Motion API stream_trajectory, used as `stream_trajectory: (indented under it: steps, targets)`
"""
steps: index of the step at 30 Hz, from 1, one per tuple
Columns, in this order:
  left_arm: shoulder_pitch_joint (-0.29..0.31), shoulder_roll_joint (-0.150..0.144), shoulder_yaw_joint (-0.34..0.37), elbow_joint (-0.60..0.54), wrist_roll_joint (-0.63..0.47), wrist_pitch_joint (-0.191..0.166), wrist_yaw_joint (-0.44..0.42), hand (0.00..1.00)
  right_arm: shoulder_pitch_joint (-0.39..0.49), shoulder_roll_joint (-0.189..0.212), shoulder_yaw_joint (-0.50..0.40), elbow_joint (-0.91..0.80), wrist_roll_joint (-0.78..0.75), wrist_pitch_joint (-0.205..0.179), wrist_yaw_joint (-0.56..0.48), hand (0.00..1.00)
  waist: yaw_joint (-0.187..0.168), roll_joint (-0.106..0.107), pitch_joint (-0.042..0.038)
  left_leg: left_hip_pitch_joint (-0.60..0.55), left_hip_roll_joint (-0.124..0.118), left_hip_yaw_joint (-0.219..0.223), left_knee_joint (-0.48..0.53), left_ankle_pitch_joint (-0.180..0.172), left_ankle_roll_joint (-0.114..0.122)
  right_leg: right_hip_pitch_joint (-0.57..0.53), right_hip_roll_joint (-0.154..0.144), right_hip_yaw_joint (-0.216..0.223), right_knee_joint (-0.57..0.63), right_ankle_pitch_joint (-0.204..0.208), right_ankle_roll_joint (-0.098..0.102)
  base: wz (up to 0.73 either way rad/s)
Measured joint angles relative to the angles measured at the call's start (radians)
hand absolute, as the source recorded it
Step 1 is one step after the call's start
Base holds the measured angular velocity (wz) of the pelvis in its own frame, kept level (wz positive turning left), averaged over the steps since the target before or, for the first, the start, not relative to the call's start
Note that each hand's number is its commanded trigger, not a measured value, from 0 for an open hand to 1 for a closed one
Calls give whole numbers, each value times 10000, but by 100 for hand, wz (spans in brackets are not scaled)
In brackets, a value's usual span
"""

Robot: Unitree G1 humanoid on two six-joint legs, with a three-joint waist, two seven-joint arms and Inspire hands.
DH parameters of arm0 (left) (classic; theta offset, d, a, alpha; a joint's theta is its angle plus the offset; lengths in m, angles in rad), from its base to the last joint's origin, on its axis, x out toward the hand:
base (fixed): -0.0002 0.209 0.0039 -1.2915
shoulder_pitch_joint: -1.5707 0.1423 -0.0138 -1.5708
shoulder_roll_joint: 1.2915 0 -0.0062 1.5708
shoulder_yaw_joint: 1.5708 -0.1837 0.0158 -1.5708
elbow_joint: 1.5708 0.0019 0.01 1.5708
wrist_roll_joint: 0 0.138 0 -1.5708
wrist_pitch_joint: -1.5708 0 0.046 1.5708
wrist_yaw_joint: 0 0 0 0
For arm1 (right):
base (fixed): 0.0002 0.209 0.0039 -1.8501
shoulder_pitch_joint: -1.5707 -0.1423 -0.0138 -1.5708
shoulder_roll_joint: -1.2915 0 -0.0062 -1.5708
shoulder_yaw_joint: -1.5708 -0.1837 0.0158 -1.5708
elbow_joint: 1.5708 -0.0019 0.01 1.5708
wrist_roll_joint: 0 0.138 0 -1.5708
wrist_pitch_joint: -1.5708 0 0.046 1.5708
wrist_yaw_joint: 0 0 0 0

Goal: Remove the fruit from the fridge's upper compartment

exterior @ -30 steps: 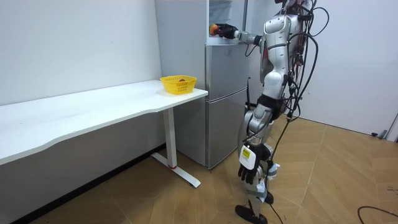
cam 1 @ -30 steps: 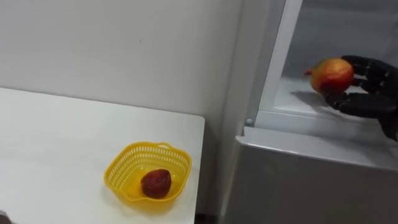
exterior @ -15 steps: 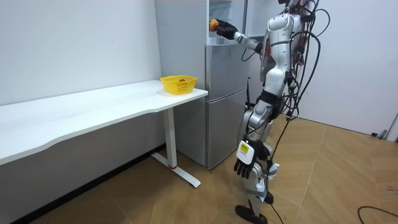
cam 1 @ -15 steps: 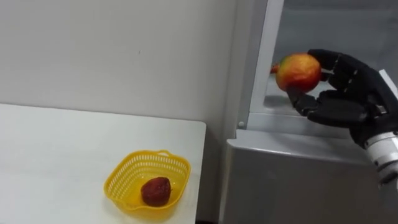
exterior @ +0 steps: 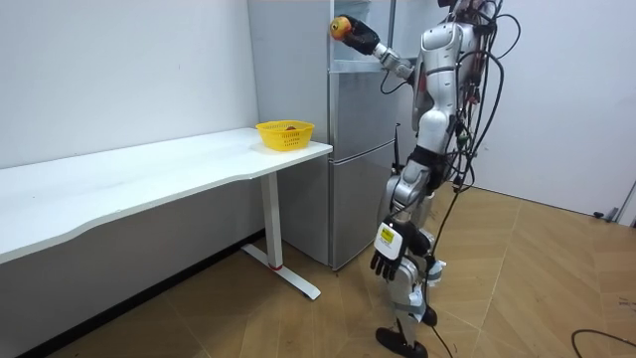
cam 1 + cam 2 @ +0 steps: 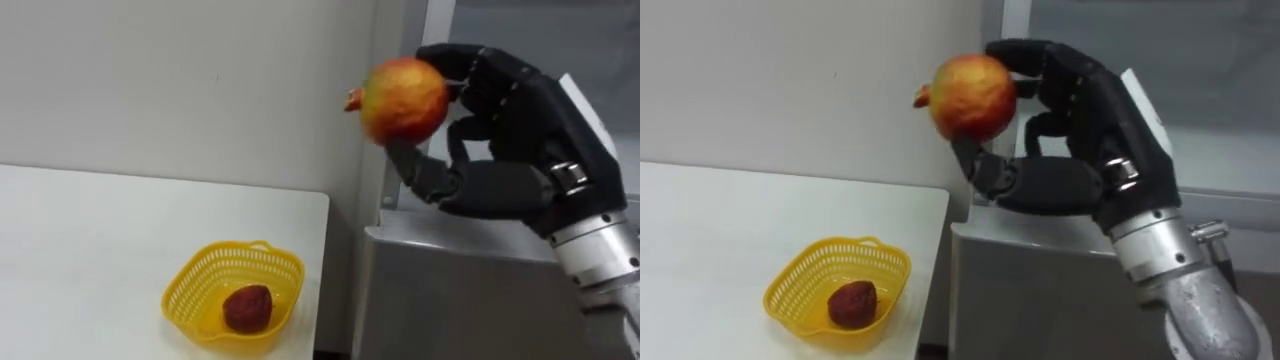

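Observation:
My right hand (image 6: 510, 150) is shut on a round red and yellow fruit (image 6: 402, 98), thumb below and fingers curled over the top. It holds the fruit high in the air, in front of the left edge of the open upper fridge compartment (image 6: 440, 20) and clear of its shelf. The room view has the same fruit (image 5: 341, 25) at the fridge's top corner, at the end of my raised right arm. My left hand (image 5: 388, 261) hangs by my thigh with relaxed fingers.
A yellow plastic basket (image 6: 195, 290) holding one dark red fruit (image 6: 248, 308) sits near the right end of the white table (image 6: 90, 250). The grey lower fridge door (image 6: 450, 290) stands shut beside the table. I stand on wooden floor facing the fridge.
My right hand has drawn the fruit out of the upper fridge compartment and carried it up and to the left, nearer my eyes. The basket and its fruit stay put.

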Motion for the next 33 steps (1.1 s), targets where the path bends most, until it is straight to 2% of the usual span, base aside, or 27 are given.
stream_trajectory:
  steps: [3, 5, 10, 14, 17, 20, 25, 27, 33]
  targets:
    - [-46, -3, 0, -3, -17, -7, -28, 0, 25, 111, 36, -17, -116, 2, 414, 100, 163, -114, 41, -36, -3, -14, 25, -4, -4, -3, -15, -48, 6, 2, 4, 5]
    - [-64, -24, 2, -2, -16, -8, -33, 0, 24, 183, 36, -44, -192, 2, 622, 100, 227, -131, 32, -93, -5, -30, 33, -6, -6, -38, -21, -71, 4, 7, 13, 8]
    - [-167, -17, 20, -6, -2, -11, -126, 0, 24, 502, 46, -245, -1076, 1, 1122, 100, 388, -66, 65, -315, -8, -119, 47, -13, -17, -188, -47, -206, 2, 18, 31, 8]
    - [-228, 13, -124, 12, -11, -29, -247, 0, 14, 847, 460, -296, -1696, -23, 1318, 100, 544, -5, 22, -325, -3, -132, 24, -14, -22, -293, -45, -246, 22, 32, 20, 3]
    - [-271, 23, -331, 86, -26, -29, -241, 0, 15, 890, 1097, -295, -2085, -22, 1451, 100, 641, -31, 4, -319, 1, -136, 42, -11, -25, -298, -43, -258, 87, 38, 12, -1]
    - [-375, 24, -384, 172, -144, -69, -240, 0, 14, 960, 1479, -295, -2109, -15, 1712, 100, 760, -126, 7, -360, -1, -144, 39, -11, -25, -293, -50, -264, 91, 36, 11, 0]
    - [-619, 52, -418, 399, -317, -127, -252, 0, 7, 1102, 1578, -147, -2290, -3, 1852, 100, 907, -350, 110, -406, -11, -169, 44, -10, -24, -312, -66, -296, 102, 36, 13, 1]
    - [-737, 128, -450, 386, -389, -151, -261, 0, -144, 1103, 1546, 503, -2325, -27, 1798, 100, 942, -538, 172, -524, -20, -319, 169, -12, -23, -319, -72, -408, 96, 36, 12, 14]
    - [-897, 232, -394, 209, -277, -146, -254, 0, -367, 1031, 1496, 1761, -2537, -12, 1405, 100, 994, -629, 178, -907, -63, -615, 379, -26, -35, -502, -51, -564, -10, 56, 23, 15]
